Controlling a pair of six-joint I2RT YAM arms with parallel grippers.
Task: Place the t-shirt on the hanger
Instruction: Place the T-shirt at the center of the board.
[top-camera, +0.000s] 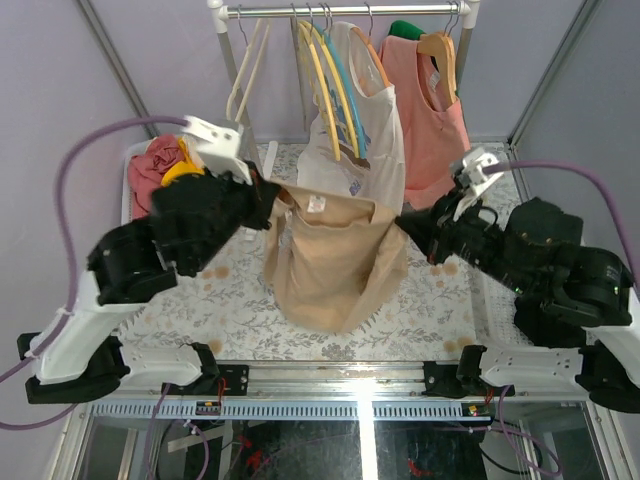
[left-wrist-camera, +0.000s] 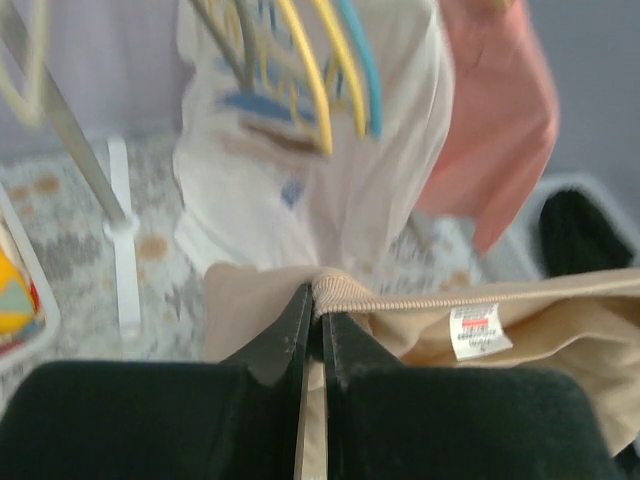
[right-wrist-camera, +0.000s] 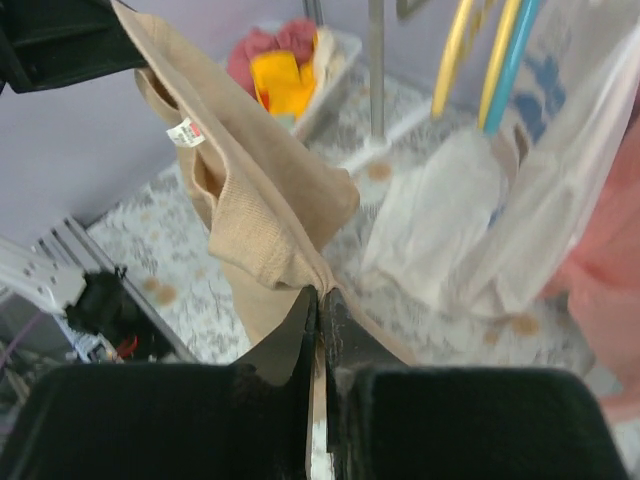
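The tan t-shirt (top-camera: 335, 260) hangs stretched between my two grippers above the table, with its white label (left-wrist-camera: 478, 332) showing inside the neck. My left gripper (top-camera: 270, 195) is shut on the left end of the ribbed collar (left-wrist-camera: 345, 292). My right gripper (top-camera: 402, 224) is shut on the shirt's right shoulder fabric (right-wrist-camera: 290, 255). The light-blue hanger (top-camera: 347, 88) hangs on the rack behind the shirt, next to the yellow hangers and inside a white printed shirt. It also shows in the left wrist view (left-wrist-camera: 362, 70) and the right wrist view (right-wrist-camera: 508, 62).
The clothes rack bar (top-camera: 345, 10) runs across the back with cream hangers (top-camera: 248, 70), yellow hangers (top-camera: 322, 75), the white printed shirt (top-camera: 365, 165) and a salmon-pink top (top-camera: 437, 125). A white basket (top-camera: 133, 160) of clothes stands at the back left.
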